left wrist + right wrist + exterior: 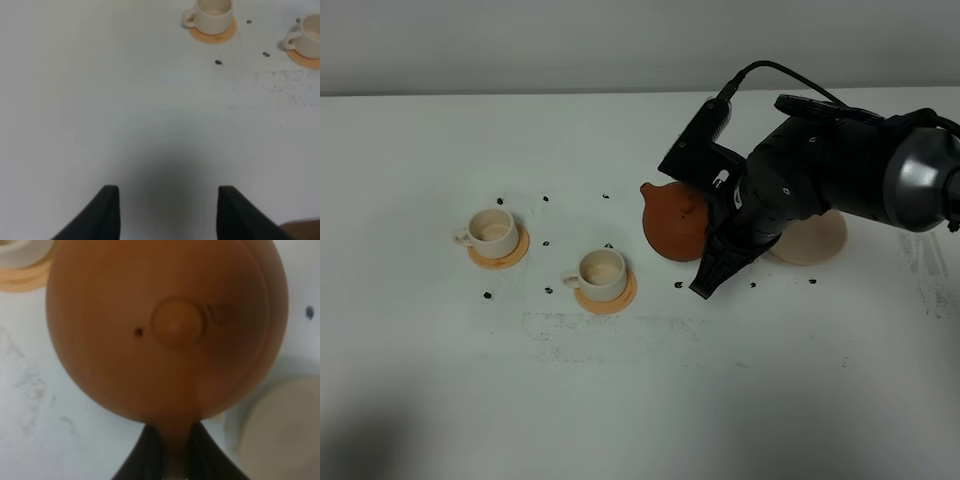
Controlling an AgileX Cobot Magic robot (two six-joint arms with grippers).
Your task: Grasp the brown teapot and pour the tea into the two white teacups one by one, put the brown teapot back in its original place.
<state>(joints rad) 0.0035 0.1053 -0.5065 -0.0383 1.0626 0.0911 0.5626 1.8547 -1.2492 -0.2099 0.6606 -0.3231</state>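
My right gripper (pixel 718 235) is shut on the loop handle of the brown teapot (pixel 672 222), with the spout pointing left toward the cups. The teapot is off the pale beige coaster (pixel 815 240) and sits between it and the nearer white teacup (pixel 602 273). The second teacup (pixel 492 232) stands further left. The right wrist view looks down on the teapot's lid (pixel 165 325), with the handle between the right gripper's (pixel 172 455) fingers. My left gripper (pixel 165 210) is open over bare table, with both teacups (pixel 214 12) (pixel 307 40) far ahead of it.
Each cup stands on a small orange coaster (pixel 500 255) (pixel 610 298). Small black marks dot the white table (pixel 640 400) around the cups and the teapot. The right arm's dark body covers part of the beige coaster (pixel 285 430).
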